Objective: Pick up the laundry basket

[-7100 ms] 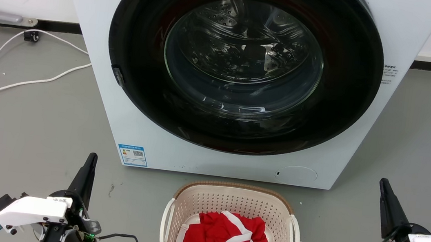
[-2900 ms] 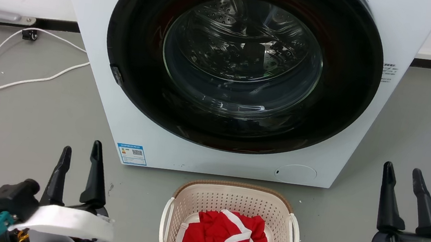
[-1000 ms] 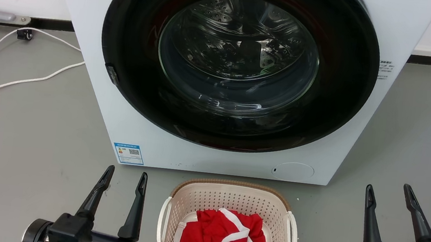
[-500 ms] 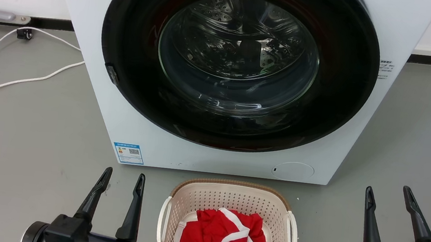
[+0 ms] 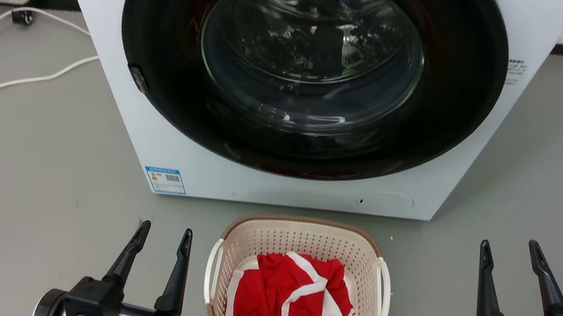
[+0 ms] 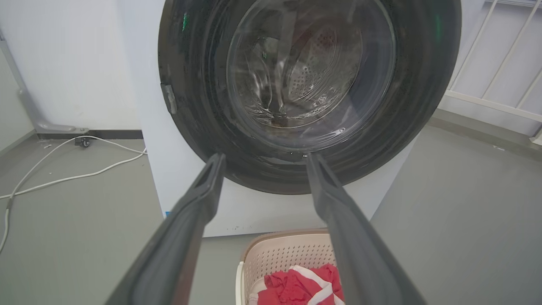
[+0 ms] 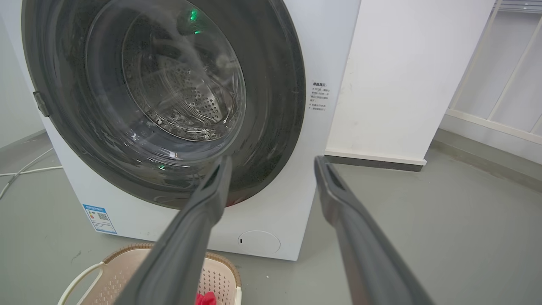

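Note:
The laundry basket (image 5: 304,238) is cream plastic with perforated walls, a brown woven-look rim and white side handles. It sits on the grey floor just in front of the washing machine, holding red cloth with white stripes (image 5: 290,301). My left gripper (image 5: 165,230) stands open a little left of the basket's left handle (image 5: 212,277), empty. My right gripper (image 5: 510,248) is open and empty, well off to the right of the right handle (image 5: 383,291). The basket (image 6: 288,256) appears between the left fingers in the left wrist view, and its corner (image 7: 127,271) shows low in the right wrist view.
A white front-loading washing machine (image 5: 180,151) with a shut dark round door (image 5: 309,65) stands close behind the basket. White cables (image 5: 17,80) trail over the floor at the left. A white wall (image 7: 406,76) and railing (image 7: 504,84) lie to the right.
Over the earlier frames both grippers turned and opened, and the left one came closer to the basket. Since half a second ago the head camera tilted down; grippers and basket hardly moved.

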Controlling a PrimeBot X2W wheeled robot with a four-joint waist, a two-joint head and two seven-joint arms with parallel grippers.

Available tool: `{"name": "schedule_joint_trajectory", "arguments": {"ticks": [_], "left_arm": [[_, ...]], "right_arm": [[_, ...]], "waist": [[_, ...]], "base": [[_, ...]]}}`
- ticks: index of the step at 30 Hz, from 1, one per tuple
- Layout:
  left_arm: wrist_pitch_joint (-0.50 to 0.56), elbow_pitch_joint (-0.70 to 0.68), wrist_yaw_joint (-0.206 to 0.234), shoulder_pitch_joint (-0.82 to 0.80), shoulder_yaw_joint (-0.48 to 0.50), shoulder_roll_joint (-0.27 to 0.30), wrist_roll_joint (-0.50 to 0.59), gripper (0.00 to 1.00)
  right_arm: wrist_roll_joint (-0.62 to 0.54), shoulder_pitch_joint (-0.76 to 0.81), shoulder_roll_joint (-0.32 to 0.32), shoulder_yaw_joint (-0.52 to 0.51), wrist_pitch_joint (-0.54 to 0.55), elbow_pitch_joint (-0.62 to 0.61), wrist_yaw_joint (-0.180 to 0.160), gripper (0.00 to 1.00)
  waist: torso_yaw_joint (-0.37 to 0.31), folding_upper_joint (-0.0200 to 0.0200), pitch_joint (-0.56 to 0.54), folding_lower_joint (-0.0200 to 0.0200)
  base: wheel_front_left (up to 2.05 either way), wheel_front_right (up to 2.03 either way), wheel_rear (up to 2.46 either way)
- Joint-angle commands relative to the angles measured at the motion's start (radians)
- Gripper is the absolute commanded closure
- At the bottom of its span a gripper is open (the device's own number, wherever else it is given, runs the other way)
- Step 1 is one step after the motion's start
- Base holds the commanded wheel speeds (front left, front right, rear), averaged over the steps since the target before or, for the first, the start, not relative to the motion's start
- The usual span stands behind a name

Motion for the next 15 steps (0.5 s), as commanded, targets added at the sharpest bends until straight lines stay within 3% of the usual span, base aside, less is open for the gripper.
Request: {"name": "schedule_joint_trajectory", "arguments": {"ticks": [1, 6, 15], "left_arm": [[-0.003, 0.015, -0.002, -0.018, 0.001, -0.002, 0.002, 0.0], [-0.003, 0.082, 0.004, -0.063, 0.013, -0.002, 0.006, 0.0], [-0.003, 0.274, -0.003, -0.21, -0.004, 0.018, 0.046, 0.0]], "right_arm": [[-0.003, -0.018, 0.001, 0.002, -0.002, 0.006, -0.001, 0.0], [0.051, -0.066, 0.001, 0.008, -0.002, 0.07, -0.001, 0.0], [0.042, -0.201, 0.001, 0.035, -0.002, 0.23, -0.001, 0.0]], "waist": [[-0.004, 0.0, 0.035, 0.0], [-0.018, 0.0, 0.122, 0.0], [-0.034, 0.0, 0.29, 0.0]], "base": [[0.0, 0.0, 0.0], [0.0, 0.0, 0.0], [0.0, 0.0, 0.0]]}}
